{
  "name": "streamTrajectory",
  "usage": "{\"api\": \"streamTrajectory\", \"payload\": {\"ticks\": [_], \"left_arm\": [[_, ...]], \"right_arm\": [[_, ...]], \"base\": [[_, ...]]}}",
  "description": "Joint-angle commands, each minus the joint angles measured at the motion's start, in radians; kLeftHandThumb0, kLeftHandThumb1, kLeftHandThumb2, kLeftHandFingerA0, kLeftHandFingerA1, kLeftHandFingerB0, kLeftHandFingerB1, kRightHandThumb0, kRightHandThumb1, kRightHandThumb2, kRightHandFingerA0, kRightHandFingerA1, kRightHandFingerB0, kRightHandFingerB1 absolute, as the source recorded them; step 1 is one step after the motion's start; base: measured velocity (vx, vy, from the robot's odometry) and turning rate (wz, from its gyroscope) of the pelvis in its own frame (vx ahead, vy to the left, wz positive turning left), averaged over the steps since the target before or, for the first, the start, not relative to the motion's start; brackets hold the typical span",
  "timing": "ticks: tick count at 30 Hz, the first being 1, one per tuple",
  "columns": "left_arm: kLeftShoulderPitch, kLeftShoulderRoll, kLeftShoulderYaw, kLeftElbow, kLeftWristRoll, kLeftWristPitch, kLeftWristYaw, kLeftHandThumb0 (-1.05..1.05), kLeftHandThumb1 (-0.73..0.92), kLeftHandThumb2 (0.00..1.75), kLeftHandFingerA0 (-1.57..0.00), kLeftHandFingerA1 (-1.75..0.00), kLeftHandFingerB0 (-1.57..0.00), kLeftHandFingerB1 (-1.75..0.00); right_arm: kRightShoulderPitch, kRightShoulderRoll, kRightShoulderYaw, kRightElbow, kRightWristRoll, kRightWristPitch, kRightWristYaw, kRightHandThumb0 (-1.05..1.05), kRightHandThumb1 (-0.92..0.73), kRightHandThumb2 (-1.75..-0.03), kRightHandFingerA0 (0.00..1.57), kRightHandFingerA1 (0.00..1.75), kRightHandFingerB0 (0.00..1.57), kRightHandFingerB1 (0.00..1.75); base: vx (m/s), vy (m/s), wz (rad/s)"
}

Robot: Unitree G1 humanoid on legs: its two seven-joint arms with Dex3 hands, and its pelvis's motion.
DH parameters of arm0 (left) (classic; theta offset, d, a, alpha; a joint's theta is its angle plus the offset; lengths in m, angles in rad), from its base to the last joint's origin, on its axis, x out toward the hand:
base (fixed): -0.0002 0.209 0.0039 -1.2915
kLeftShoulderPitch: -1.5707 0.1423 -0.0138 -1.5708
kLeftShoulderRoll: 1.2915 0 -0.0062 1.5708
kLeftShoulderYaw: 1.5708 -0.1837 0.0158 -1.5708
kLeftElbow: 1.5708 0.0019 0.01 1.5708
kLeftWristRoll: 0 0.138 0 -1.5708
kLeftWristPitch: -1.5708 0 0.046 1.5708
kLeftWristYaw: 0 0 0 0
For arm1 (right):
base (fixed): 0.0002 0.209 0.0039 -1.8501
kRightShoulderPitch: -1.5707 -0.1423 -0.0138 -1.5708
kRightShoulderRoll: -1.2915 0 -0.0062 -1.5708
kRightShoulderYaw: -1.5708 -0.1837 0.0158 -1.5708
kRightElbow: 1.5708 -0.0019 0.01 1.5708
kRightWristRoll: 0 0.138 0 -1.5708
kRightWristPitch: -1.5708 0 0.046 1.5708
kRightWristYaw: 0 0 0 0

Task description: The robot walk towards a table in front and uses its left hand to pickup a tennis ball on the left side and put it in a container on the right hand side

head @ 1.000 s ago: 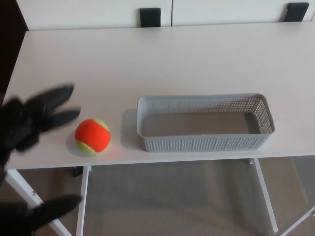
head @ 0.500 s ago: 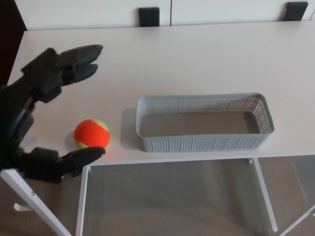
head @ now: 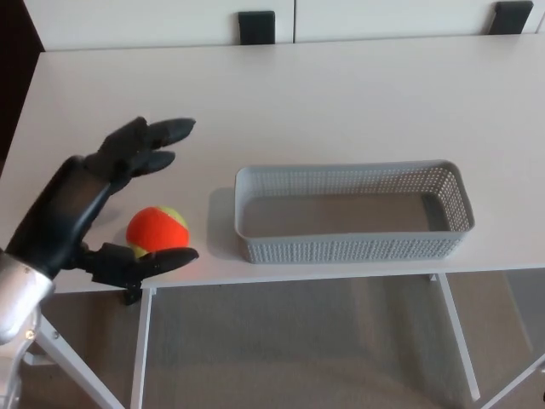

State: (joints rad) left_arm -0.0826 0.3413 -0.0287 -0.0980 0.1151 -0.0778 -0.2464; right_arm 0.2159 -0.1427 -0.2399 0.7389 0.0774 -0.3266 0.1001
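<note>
One wide-open left hand (head: 85, 213) brackets the tennis ball (head: 157, 232) near the table (head: 341, 102) front-left corner, apparently not touching, poised to close.

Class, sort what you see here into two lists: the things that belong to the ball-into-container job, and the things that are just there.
Belongs to the job:
left hand, open beside the ball
tennis ball
grey basket, empty
table

Just there:
black block behind the table's far edge
second black block at far right
</note>
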Motion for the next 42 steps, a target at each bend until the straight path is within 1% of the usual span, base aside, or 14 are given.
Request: {"api": "streamTrajectory", "payload": {"ticks": [1,2,3,4,5,9,10,12,16,17,35,36,37,42], "left_arm": [[-0.062,0.072,-0.063,0.226,0.29,-0.118,0.22,-0.25,0.11,0.77,-0.13,-0.53,-0.11,-0.51],[-0.065,0.076,-0.063,0.24,0.29,-0.124,0.229,-0.25,0.11,0.77,-0.13,-0.53,-0.11,-0.51],[-0.065,0.079,-0.064,0.246,0.297,-0.126,0.243,-0.57,0.33,0.63,-0.26,-0.42,-0.22,-0.36],[-0.065,0.082,-0.066,0.25,0.306,-0.126,0.258,-0.57,0.33,0.63,-0.26,-0.42,-0.22,-0.36],[-0.068,0.086,-0.066,0.259,0.31,-0.128,0.265,-0.25,0.11,0.77,-0.13,-0.53,-0.1,-0.51],[-0.082,0.094,-0.065,0.291,0.315,-0.144,0.297,-0.26,0.11,0.77,-0.13,-0.53,-0.1,-0.51],[-0.084,0.1,-0.063,0.304,0.328,-0.158,0.324,-0.59,0.32,0.63,-0.26,-0.42,-0.23,-0.36],[-0.086,0.105,-0.064,0.316,0.342,-0.166,0.346,-0.61,0.33,0.63,-0.26,-0.42,-0.22,-0.36],[-0.091,0.115,-0.061,0.344,0.349,-0.187,0.373,-0.6,0.32,0.64,-0.26,-0.43,-0.2,-0.36],[-0.091,0.113,-0.059,0.349,0.342,-0.188,0.372,-0.25,0.09,0.76,-0.13,-0.53,-0.1,-0.51],[-0.083,0.049,-0.1,0.394,0.34,-0.18,0.376,-0.25,0.12,0.76,-0.1,-0.52,-0.07,-0.5],[-0.071,0.036,-0.107,0.396,0.324,-0.174,0.356,-0.51,0.32,0.57,-0.18,-0.39,-0.16,-0.32],[-0.061,0.025,-0.115,0.396,0.319,-0.171,0.348,-0.5,0.32,0.6,-0.18,-0.39,-0.14,-0.33],[-0.052,0.016,-0.118,0.391,0.324,-0.169,0.349,-0.5,0.32,0.6,-0.18,-0.39,-0.14,-0.33]], "right_arm": [[-0.01,-0.038,0.005,0.011,-0.014,0.009,-0.001,-0.61,-0.29,-0.63,0.52,1.05,0.2,0.88],[-0.009,-0.037,0.007,0.006,-0.017,0.01,-0.004,-0.61,-0.29,-0.63,0.52,1.05,0.2,0.88],[-0.008,-0.036,0.008,0.002,-0.018,0.014,-0.006,-0.6,-0.3,-0.63,0.53,1.05,0.21,0.86],[-0.008,-0.035,0.009,-0.003,-0.019,0.019,-0.008,-0.6,-0.3,-0.63,0.53,1.05,0.21,0.86],[-0.007,-0.035,0.009,-0.007,-0.017,0.022,-0.006,-0.61,-0.29,-0.62,0.52,1.04,0.2,0.86],[-0.02,-0.039,0.008,0.012,-0.015,0.018,-0.004,-0.62,-0.31,-0.62,0.51,1.03,0.2,0.86],[-0.02,-0.043,0.014,0.014,-0.023,0.018,-0.006,-0.64,-0.28,-0.63,0.53,1.04,0.2,0.86],[-0.019,-0.047,0.019,0.016,-0.028,0.019,-0.004,-0.64,-0.29,-0.64,0.51,1.03,0.19,0.89],[-0.02,-0.059,0.044,0.035,-0.053,-0.016,-0.003,-0.58,-0.3,-0.63,0.47,1.09,0.21,0.94],[-0.02,-0.061,0.051,0.035,-0.057,-0.02,-0.005,-0.55,-0.29,-0.64,0.46,1.09,0.22,0.93],[-0.014,-0.056,0.06,0.002,-0.029,0.029,0.022,-0.57,-0.3,-0.59,0.46,1.02,0.2,0.84],[-0.012,-0.062,0.064,0.001,-0.033,0.043,0.028,-0.58,-0.32,-0.61,0.44,1.01,0.17,0.85],[-0.011,-0.065,0.067,-0.002,-0.037,0.053,0.029,-0.69,-0.26,-0.76,0.51,0.9,0.22,0.73],[-0.009,-0.069,0.071,-0.014,-0.039,0.066,0.027,-0.69,-0.26,-0.76,0.51,0.9,0.22,0.73]], "base": [[0.0,0.0,0.0],[0.0,0.0,0.0],[0.0,0.0,0.0],[0.0,0.0,0.0],[0.0,0.0,0.0],[0.0,0.0,0.0],[0.0,0.0,0.0],[0.0,0.0,0.0],[0.0,0.0,0.0],[0.0,0.0,0.0],[0.0,0.0,0.0],[0.0,0.0,0.0],[0.0,0.0,0.0],[0.0,0.0,0.0]]}}
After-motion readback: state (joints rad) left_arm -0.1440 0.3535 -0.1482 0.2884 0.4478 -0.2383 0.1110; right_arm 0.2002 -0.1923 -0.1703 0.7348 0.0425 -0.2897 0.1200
